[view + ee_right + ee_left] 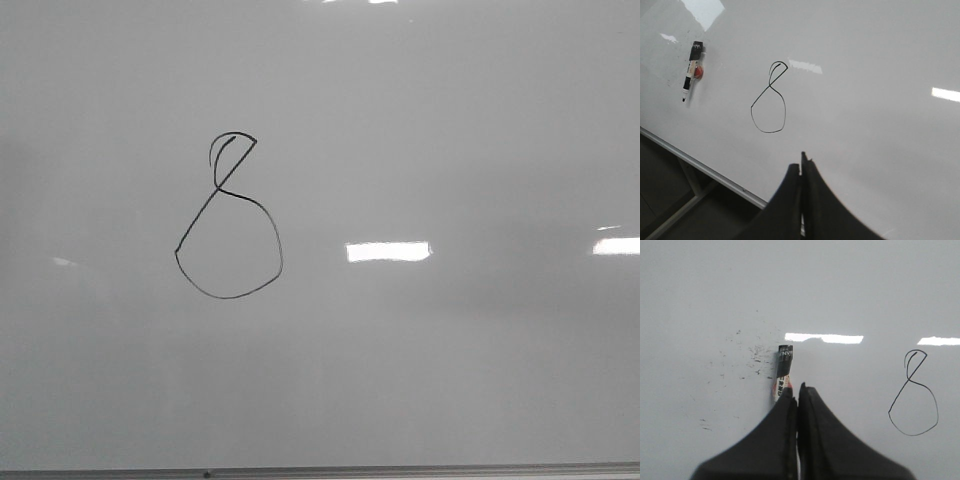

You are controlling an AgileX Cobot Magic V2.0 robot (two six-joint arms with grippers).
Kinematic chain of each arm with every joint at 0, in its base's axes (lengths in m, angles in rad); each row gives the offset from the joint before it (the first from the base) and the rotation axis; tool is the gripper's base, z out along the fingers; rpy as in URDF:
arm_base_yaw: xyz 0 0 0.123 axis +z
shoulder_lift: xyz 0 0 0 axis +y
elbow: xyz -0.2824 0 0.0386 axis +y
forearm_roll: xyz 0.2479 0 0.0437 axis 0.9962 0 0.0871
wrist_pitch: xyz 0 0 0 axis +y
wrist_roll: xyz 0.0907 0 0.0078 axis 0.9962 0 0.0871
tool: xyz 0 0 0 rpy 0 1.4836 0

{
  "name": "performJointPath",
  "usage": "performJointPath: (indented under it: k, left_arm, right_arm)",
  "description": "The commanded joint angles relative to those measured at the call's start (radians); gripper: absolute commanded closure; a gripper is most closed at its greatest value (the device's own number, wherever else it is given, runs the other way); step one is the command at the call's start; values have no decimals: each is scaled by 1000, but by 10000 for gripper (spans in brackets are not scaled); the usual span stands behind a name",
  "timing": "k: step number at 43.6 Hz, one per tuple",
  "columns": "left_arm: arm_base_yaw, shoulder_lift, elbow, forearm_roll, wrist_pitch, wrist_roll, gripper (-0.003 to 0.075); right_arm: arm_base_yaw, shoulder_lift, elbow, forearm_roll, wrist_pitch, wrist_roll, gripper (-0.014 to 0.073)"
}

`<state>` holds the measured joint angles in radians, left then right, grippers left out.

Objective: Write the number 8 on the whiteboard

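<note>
The number 8 (pixel 218 188) is a thin black line figure on the whiteboard (pixel 450 120), left of centre, with a big round lower loop and a small angular upper loop. It also shows in the left wrist view (pixel 910 377) and the right wrist view (pixel 771 86). My left gripper (pixel 796 387) is shut and empty. Just past its tip, a black-capped marker (pixel 784 365) rests on the board, outside the jaws. My right gripper (pixel 801 160) is shut and empty, held off the board below the figure. Neither gripper shows in the front view.
The marker (pixel 691 67) hangs on the board beside a red round piece (pixel 698 72), left of the figure. Small black ink specks (pixel 752 352) dot the board near it. The board's metal bottom edge (pixel 705 167) has dark frame bars beneath.
</note>
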<state>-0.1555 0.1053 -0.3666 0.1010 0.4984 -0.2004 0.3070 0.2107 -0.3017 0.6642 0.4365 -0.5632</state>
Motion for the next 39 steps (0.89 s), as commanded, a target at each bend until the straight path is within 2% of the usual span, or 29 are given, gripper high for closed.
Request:
performJointPath:
  k: [1, 31, 35, 39]
  left_arm:
    - [-5, -2, -26, -3, -75, -5, 741]
    - [-5, -4, -24, -1, -77, -3, 741]
    - [-1, -32, 13, -3, -136, 45, 741]
    - [26, -87, 77, -77, -201, 174, 741]
  right_arm:
    - [-8, 9, -28, 21, -56, 0, 665]
    - [-8, 9, -28, 21, -55, 0, 665]
    - [-8, 9, -28, 21, -54, 0, 665]
    - [-8, 9, -28, 21, -52, 0, 665]
